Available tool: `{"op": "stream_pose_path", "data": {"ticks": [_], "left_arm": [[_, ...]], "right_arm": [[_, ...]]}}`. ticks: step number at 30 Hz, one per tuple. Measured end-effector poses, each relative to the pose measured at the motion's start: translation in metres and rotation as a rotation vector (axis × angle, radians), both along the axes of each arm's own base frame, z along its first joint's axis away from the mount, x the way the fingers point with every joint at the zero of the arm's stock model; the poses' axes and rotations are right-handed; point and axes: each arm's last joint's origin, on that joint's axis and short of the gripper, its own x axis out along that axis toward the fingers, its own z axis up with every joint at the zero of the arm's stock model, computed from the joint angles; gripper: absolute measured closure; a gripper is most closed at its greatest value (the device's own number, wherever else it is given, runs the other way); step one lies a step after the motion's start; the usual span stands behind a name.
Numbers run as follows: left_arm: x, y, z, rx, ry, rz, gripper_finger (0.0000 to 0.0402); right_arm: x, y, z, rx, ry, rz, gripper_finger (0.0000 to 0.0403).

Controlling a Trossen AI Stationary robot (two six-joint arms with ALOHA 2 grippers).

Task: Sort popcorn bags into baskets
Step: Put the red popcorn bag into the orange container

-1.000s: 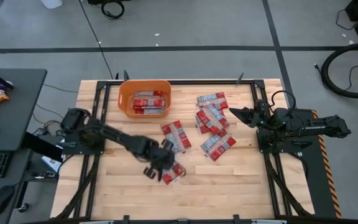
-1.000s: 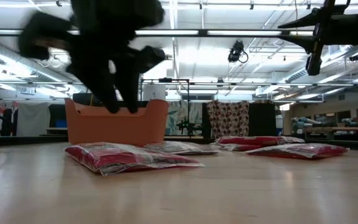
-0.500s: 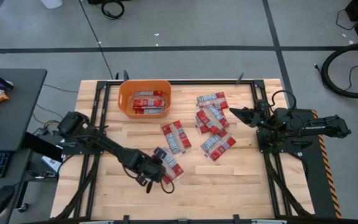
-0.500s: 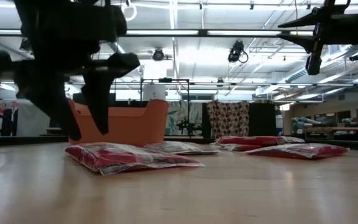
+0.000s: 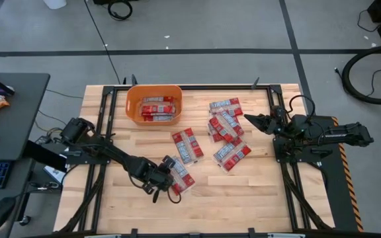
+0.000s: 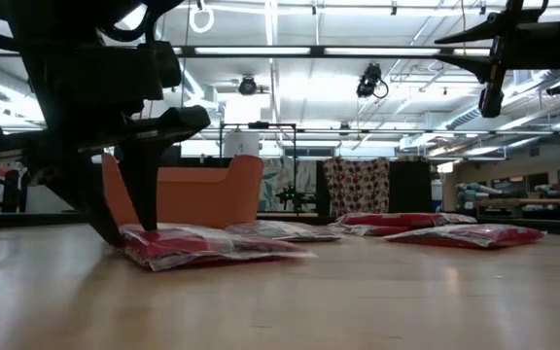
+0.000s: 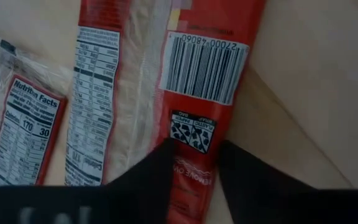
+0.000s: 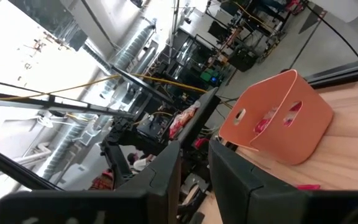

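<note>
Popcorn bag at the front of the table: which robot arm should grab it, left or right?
The left one, most likely. The left gripper is already down on that popcorn bag, a finger on either side of its edge. The right gripper hangs in the air far across the table, by the other bags.

Popcorn bags [image 5: 228,123]: red w/ white-grey bands; one bag [image 7: 160,87] shows black barcode on white and small black print. Basket [image 5: 133,106] is orange. Table [image 5: 243,192]: light wood planks. Both arms black.
</note>
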Motion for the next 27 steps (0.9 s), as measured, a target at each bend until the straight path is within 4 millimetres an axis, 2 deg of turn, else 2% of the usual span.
{"op": "stream_pose_path", "data": {"ticks": [4,6,11,17,20,27], "left_arm": [[0.002,-0.001,0.004,-0.019,0.009,0.021,0.0371],[0.004,-0.002,0.007,-0.031,0.007,0.048,0.0389],[0.006,0.000,0.018,-0.007,0.010,0.161,0.0397],[0.000,0.009,0.060,-0.095,-0.081,0.269,0.0399],[-0.009,0.021,0.084,-0.109,-0.135,0.313,0.0399],[-0.047,0.066,0.139,-0.078,-0.255,0.498,0.0400]], "right_arm": [[0.000,0.000,0.000,-0.001,0.000,0.000,0.0314],[0.000,0.000,0.000,-0.005,0.002,-0.001,0.0314],[0.000,0.000,0.000,-0.010,0.004,-0.013,0.0314],[0.000,0.000,0.000,-0.030,0.011,-0.017,0.0314],[0.000,0.000,0.000,-0.045,0.021,-0.020,0.0314],[0.000,-0.001,0.000,-0.081,0.032,-0.035,0.0314]]}}
